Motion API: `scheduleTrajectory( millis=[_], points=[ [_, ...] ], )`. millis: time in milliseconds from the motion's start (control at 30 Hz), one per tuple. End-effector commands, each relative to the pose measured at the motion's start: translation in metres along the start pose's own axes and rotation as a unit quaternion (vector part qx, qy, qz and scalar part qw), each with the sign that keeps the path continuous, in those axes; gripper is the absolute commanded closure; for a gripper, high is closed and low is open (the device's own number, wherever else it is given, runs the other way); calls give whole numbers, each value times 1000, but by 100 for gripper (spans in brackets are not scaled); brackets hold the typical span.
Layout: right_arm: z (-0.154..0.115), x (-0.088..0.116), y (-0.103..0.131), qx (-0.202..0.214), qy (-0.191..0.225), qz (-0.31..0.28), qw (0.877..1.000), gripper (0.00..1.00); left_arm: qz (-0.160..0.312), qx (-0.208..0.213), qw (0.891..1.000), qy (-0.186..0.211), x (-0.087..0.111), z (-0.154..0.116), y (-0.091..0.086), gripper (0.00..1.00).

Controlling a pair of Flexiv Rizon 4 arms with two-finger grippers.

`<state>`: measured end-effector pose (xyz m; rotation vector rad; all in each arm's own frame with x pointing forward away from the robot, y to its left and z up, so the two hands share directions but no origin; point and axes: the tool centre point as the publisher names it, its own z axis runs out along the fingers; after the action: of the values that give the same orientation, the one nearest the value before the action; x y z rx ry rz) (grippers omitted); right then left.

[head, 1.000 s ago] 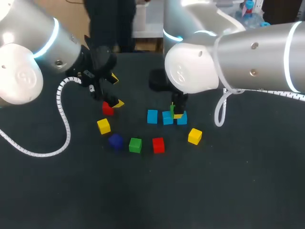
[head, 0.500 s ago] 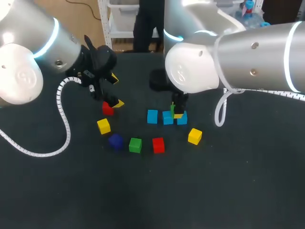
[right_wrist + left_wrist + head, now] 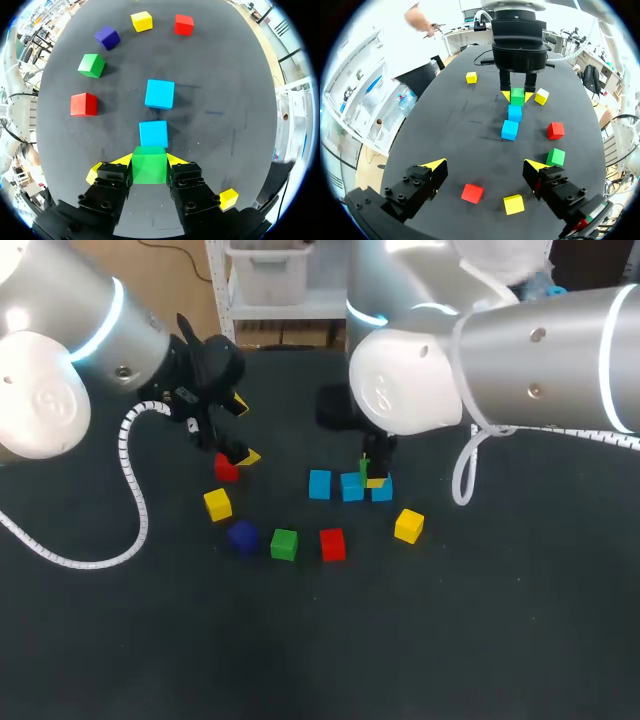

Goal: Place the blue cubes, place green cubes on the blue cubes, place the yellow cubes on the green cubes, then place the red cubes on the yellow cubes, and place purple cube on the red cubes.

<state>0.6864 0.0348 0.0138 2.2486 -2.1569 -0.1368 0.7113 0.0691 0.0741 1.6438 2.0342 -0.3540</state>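
Three blue cubes (image 3: 351, 486) sit in a row near the middle of the dark bench (image 3: 480, 640), well apart from its edges, as the right tool (image 3: 149, 161) clamps a green cube (image 3: 149, 169) in line with the row at one end. The left tool (image 3: 485, 165), fingers spread, hangs above a red cube (image 3: 472, 193) and a yellow cube (image 3: 513, 204), with a second green cube (image 3: 284, 544), a second red cube (image 3: 332, 544), a purple cube (image 3: 242, 536) and a second yellow cube (image 3: 408, 526) loose nearby.

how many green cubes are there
2. One green cube is held in the right gripper. The other sits loose between the purple cube and a red cube. None seem hidden.
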Motion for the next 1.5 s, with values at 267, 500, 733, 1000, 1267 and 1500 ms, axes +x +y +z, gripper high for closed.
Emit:
scheduleTrajectory(
  millis=[267, 500, 733, 1000, 1267, 1500],
  points=[
    [-2, 2, 0, 3, -3, 3, 1000, 85, 2, 1, 1000, -4, 2, 0, 0, 0],
    [0, 1, 2, 2, -3, 3, 1000, 83, 2, 1, 1000, -4, 2, 0, 0, 0],
    [1, 1, 2, 0, -1, 3, 1000, 82, 2, 1, 1000, -4, 2, 0, 0, 0],
    [-1, 0, 1, 2, -1, 2, 1000, 50, 2, 1, 1000, -4, 2, 0, 0, 0],
    [-5, 1, 1, 7, -7, 6, 1000, 0, 2, 1, 1000, -4, 2, 0, 0, 0],
    [-37, 13, -2, 41, -57, 30, 997, 0, 2, 1, 1000, -4, 2, 0, 0, 0]
  ],
)
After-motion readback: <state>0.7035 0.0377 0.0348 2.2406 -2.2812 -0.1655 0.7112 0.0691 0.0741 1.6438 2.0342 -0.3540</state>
